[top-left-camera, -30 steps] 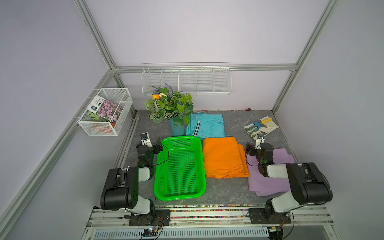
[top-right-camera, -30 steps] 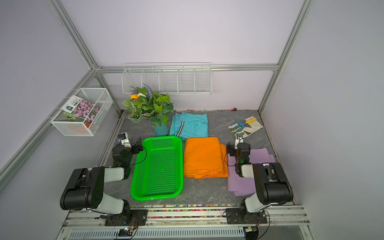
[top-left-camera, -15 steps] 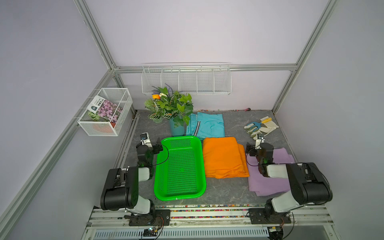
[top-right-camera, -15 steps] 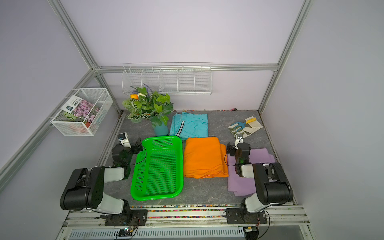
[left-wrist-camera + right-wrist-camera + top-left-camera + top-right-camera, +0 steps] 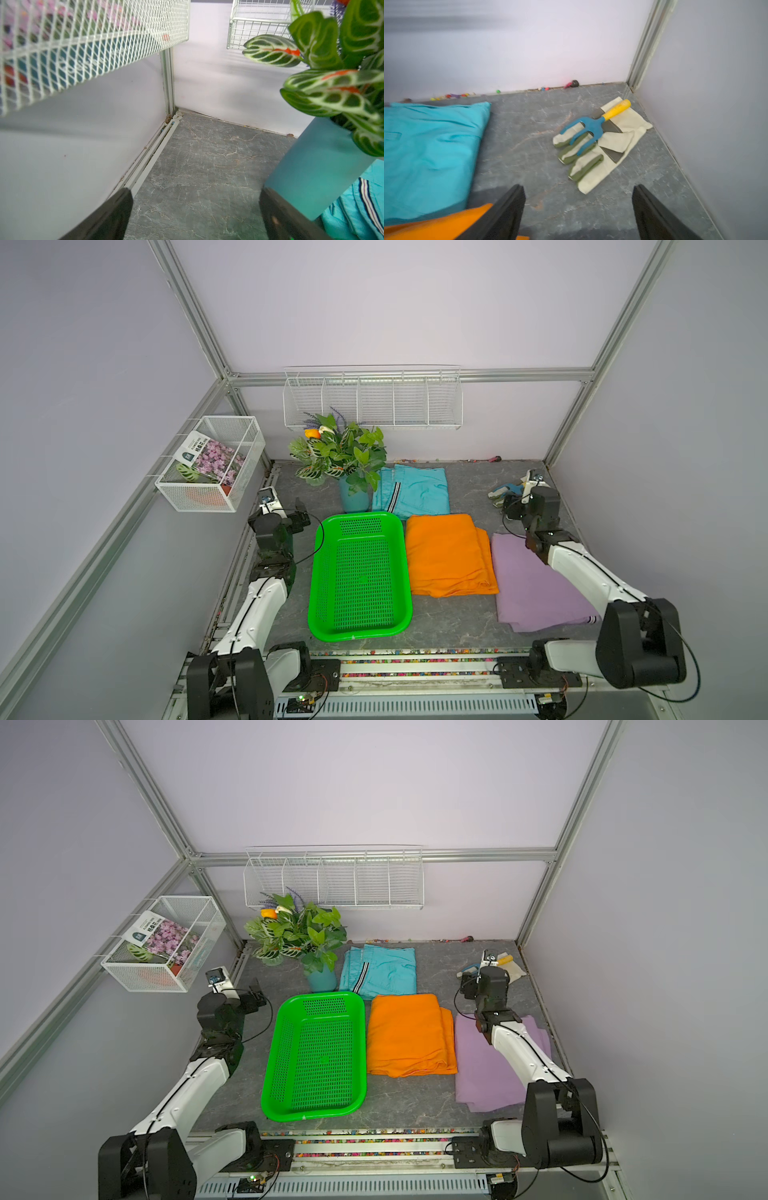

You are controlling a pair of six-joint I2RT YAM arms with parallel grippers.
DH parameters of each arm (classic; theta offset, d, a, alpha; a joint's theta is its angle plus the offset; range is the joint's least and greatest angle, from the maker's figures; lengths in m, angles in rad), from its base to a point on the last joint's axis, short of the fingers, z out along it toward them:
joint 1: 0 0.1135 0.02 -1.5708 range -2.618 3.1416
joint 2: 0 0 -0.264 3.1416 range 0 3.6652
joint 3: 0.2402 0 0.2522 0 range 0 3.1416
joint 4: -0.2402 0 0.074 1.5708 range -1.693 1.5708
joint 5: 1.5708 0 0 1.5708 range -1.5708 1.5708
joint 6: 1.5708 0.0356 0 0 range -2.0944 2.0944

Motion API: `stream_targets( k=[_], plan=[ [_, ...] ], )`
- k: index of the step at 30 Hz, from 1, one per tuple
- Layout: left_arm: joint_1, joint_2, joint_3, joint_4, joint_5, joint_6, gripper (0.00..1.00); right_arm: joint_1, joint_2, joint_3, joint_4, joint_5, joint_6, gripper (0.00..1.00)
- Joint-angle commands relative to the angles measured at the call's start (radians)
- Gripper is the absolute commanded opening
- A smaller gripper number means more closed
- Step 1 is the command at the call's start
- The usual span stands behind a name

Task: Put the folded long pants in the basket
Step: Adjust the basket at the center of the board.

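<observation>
Jaws of the right gripper [image 5: 577, 187] stand apart and empty near the work gloves [image 5: 593, 166]; the left gripper [image 5: 195, 191] is spread and empty beside the plant pot [image 5: 315, 172]. Orange pants [image 5: 446, 553], teal pants [image 5: 415, 491] and lavender pants [image 5: 532, 593] lie outside the green basket [image 5: 361, 635], which holds nothing. All three remain to move.

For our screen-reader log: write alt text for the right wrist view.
The right gripper, open and empty, faces a grey tabletop. Ahead lie pale work gloves with a blue, yellow-handled hand fork on them; teal folded pants and the edge of orange pants lie to one side.
</observation>
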Motion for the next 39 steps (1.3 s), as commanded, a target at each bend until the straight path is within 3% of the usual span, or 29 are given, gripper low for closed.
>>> stream_targets(
  k=[1,5,10,14,17,24,28,36,39],
  plan=[
    [0.004,-0.028,0.089,-0.242,0.102,-0.101,1.00,0.120,0.041,0.119,-0.413,-0.034,0.142,0.78],
    [-0.011,-0.053,0.133,-0.354,0.185,-0.331,1.00,0.310,0.061,0.172,-0.531,-0.072,0.228,0.75],
    [-0.151,-0.156,0.085,-0.408,0.139,-0.430,1.00,0.491,0.094,0.121,-0.410,-0.344,0.369,0.69],
    [-0.181,-0.233,0.046,-0.407,0.120,-0.483,1.00,0.600,0.195,0.145,-0.349,-0.411,0.369,0.70],
    [-0.181,-0.280,0.014,-0.415,0.057,-0.471,1.00,0.632,0.264,0.174,-0.285,-0.480,0.374,0.70],
    [-0.180,-0.348,-0.072,-0.378,-0.039,-0.493,1.00,0.646,0.397,0.265,-0.257,-0.514,0.394,0.66],
    [-0.181,-0.338,-0.094,-0.349,-0.046,-0.515,1.00,0.649,0.450,0.300,-0.236,-0.552,0.413,0.51],
    [-0.181,-0.281,-0.070,-0.348,-0.034,-0.513,1.00,0.650,0.544,0.445,-0.321,-0.519,0.351,0.35],
    [-0.181,-0.281,-0.069,-0.342,-0.029,-0.516,1.00,0.651,0.604,0.519,-0.333,-0.526,0.333,0.25]
  ],
)
